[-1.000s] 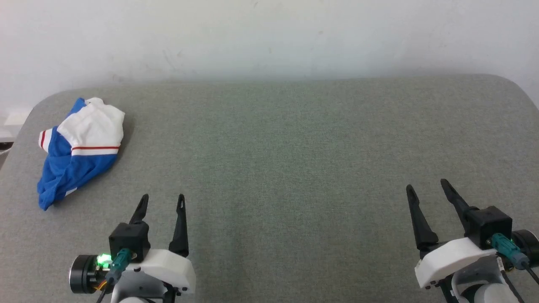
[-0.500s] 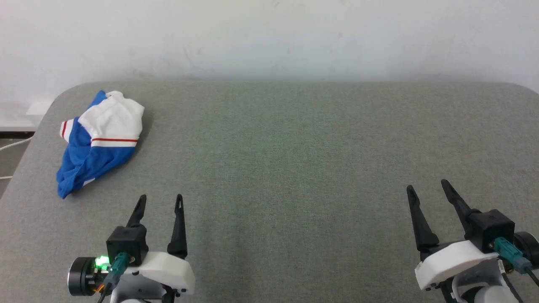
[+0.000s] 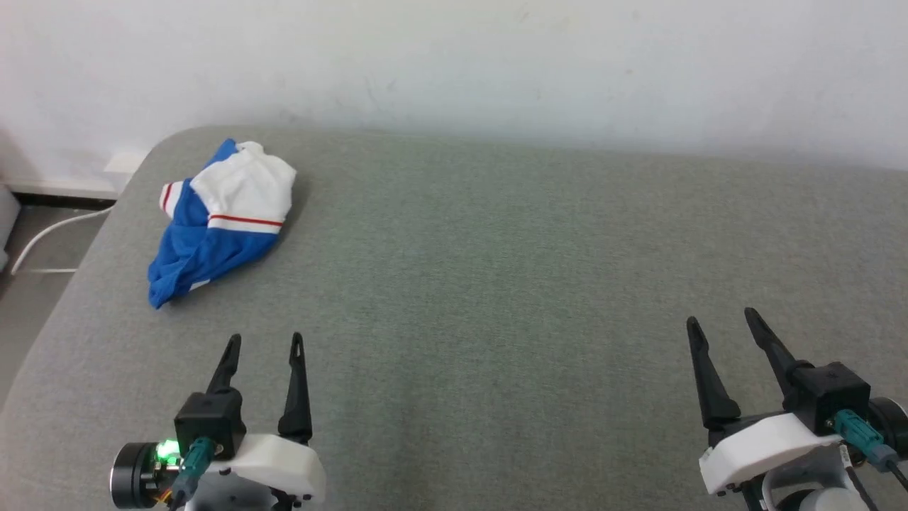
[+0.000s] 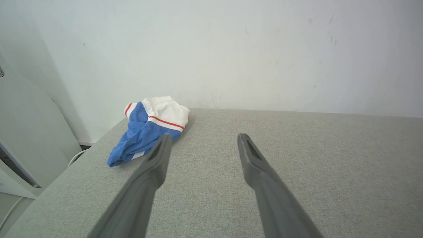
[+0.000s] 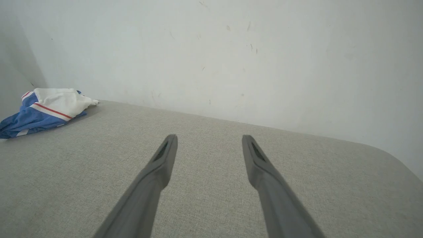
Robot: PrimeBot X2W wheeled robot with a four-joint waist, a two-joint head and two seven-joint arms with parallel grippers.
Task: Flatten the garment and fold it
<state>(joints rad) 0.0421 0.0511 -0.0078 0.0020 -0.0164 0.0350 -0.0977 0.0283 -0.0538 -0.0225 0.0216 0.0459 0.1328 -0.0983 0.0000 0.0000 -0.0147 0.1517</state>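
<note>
Desk (image 3: pixel 496 284): one flat top covered in grey-green woven fabric with a fine matte grain. Its far corners are rounded and it stands against one plain white wall (image 3: pixel 454 64) with faint scuff marks.

Garment (image 3: pixel 220 227): one, a royal-blue soft knit T-shirt with white parts, crumpled into a loose, lumpy heap. The white cloth bunches on top toward the wall, a thin red line edged in white runs across the heap, and the blue cloth tapers to a point toward the robot. It lies at the far left corner of the desk, near the left edge. No lettering can be read.

Left tool (image 3: pixel 264 339): two long dark tapering fingers spread wide, nothing between them. It hangs over bare fabric, nearer the robot than the garment and apart from it. Same spread in the wrist view (image 4: pixel 204 137), with the garment (image 4: pixel 148 132) beyond the left finger.

Right tool (image 3: pixel 721 318): two matching fingers, spread equally wide and empty (image 5: pixel 209 137). It is well apart from the garment (image 5: pixel 43 112).

One white cable (image 3: pixel 42 241) lies on the floor left of the desk.
</note>
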